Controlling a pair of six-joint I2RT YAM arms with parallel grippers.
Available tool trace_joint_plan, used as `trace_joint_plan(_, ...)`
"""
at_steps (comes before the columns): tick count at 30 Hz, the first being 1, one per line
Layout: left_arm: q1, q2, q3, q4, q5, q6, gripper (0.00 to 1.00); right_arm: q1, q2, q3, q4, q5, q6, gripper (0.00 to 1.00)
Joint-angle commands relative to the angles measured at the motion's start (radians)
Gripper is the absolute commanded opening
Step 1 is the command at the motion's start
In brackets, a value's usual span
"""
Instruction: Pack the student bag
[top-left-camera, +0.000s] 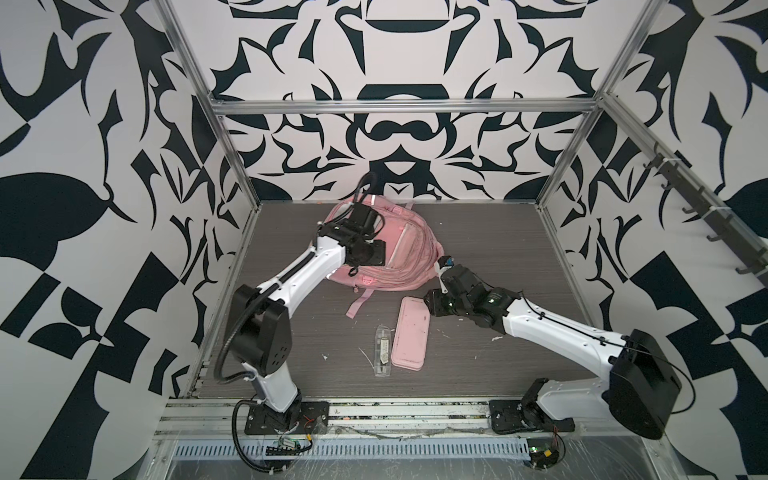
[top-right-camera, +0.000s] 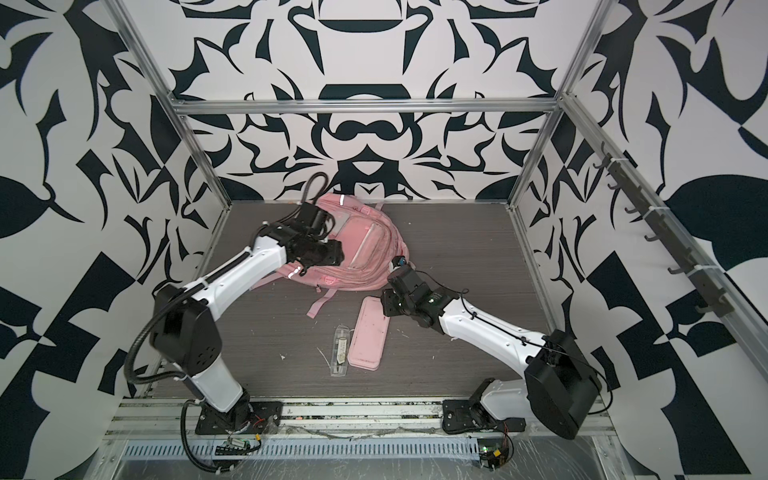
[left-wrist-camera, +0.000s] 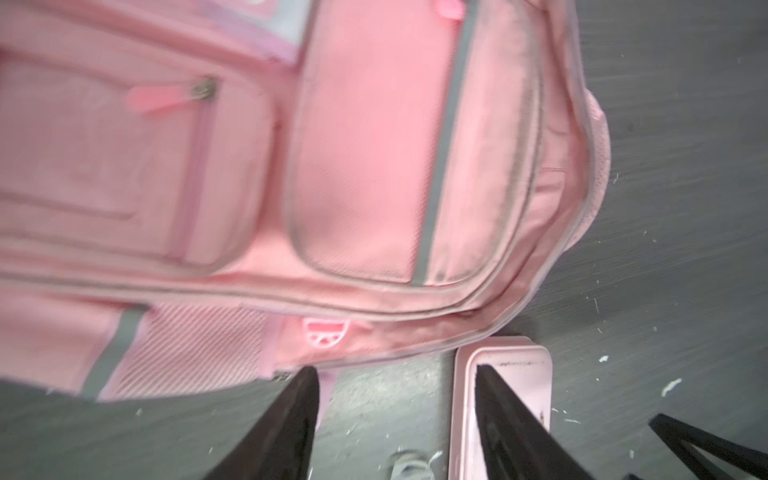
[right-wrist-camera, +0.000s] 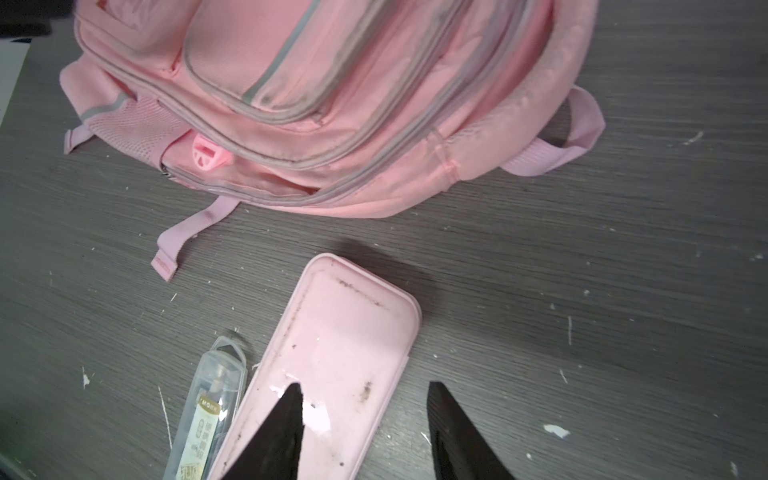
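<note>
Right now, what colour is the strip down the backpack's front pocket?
Silver-grey strip, clearest in the left wrist view.

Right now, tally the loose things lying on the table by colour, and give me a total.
Pink: 2, the student bag and the pencil case
Clear: 1, the plastic case
Total: 3

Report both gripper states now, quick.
Left gripper: open, holding nothing, by the student bag.
Right gripper: open, holding nothing, over the pink pencil case.
</note>
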Motion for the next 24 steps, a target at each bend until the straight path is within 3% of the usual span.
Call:
trace_joint_plan(1,0.094,-0.091,-0.171,0.137,0.163,-0.150,0.63,0.053,0.048,0.051,0.047,0.055,-0.035,0.51)
trace_joint_plan(11,0.303,-0.250,-0.508,0.339,0.275,-0.329,0.62,0.199,0.302,0.258,0.076,0.110,-0.034,0.46)
trace_joint_plan(24,0.407,-0.102,-0.603,0.553,0.388,-0.422,0.59,0.247,0.589,0.535,0.072,0.033,0.050,0.38)
